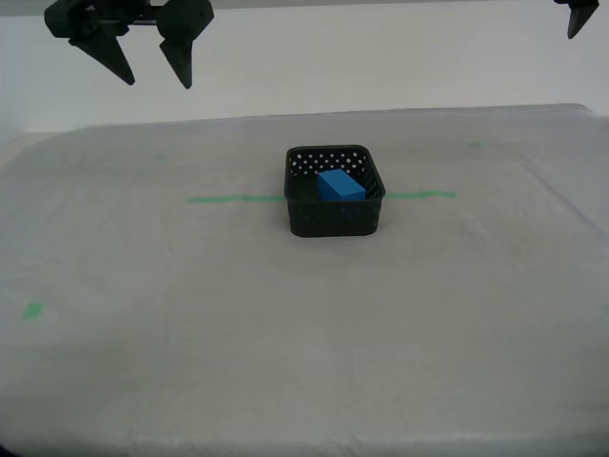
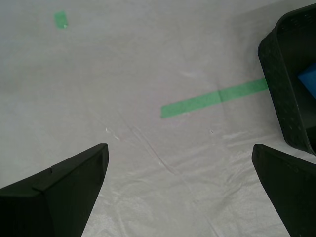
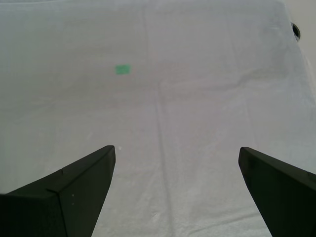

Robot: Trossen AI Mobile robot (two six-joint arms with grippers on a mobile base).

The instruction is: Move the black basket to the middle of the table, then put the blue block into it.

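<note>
Evidently final stage: blue block (image 1: 341, 185) lies inside black basket (image 1: 335, 214) mid-surface (image 1: 190, 333); both claws (first (image 3: 177, 165), second (image 2: 180, 163)) spread, empty; nothing remains but retreat.

The big pale grey-white covered table (image 1: 304, 333) is seen from the front and a little from above in the exterior view, from far enough back that most of its top is shown. The small square black plastic basket with round holes (image 1: 335, 190) is seen near the middle, on a thin green tape line (image 1: 233, 199).

The second wrist view is pointed down at the table from closer. The same basket (image 2: 289, 74) and tape line (image 2: 212, 98) are shared with the exterior view.

The first wrist view is also pointed down at the table; only bare covering and one small green tape square (image 3: 123, 69) are seen.
</note>
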